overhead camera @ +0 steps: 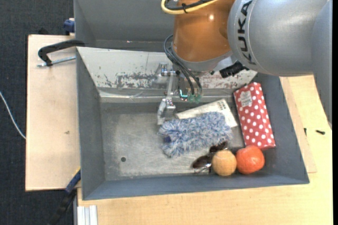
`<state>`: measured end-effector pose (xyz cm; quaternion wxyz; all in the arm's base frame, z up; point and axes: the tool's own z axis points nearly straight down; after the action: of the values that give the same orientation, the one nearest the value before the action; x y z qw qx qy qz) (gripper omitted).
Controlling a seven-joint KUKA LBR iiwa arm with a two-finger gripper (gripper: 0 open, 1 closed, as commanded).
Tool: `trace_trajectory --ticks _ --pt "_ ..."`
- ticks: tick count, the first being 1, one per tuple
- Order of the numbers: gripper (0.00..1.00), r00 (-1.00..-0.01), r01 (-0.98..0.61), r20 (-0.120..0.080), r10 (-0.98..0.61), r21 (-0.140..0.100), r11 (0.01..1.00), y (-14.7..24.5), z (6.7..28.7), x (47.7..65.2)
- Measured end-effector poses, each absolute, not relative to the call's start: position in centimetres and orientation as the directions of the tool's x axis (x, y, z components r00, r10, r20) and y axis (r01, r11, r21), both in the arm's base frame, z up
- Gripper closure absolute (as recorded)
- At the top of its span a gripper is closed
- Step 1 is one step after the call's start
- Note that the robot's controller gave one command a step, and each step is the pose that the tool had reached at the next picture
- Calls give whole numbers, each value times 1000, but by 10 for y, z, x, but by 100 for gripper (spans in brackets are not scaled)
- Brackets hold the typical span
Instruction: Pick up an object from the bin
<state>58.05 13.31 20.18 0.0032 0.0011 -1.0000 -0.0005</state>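
Fluffy blue-and-white mop head [193, 131] lying in the grey bin [121, 134] just below and right of the claw [167, 109], claw's grip state cannot be told, red polka-dot box [254, 115] farther right, orange ball [250, 159] lower right, smaller tan ball [224, 162] touching it.

In the bin [127, 134], fluffy cloth [195, 131] is lying centrally, box [255, 115] lying to its right, left ball [224, 162] touching right ball [250, 159] in front.
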Motion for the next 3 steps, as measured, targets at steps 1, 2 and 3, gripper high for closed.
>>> trace_trajectory --ticks 1,2,3 --pt "0 -1000 -1 -2 -1 2 1000 133 207 582" --pt "0 -994 -109 -11 -109 4 994 114 184 585" --pt "0 -970 -241 12 -241 0 970 83 160 557"
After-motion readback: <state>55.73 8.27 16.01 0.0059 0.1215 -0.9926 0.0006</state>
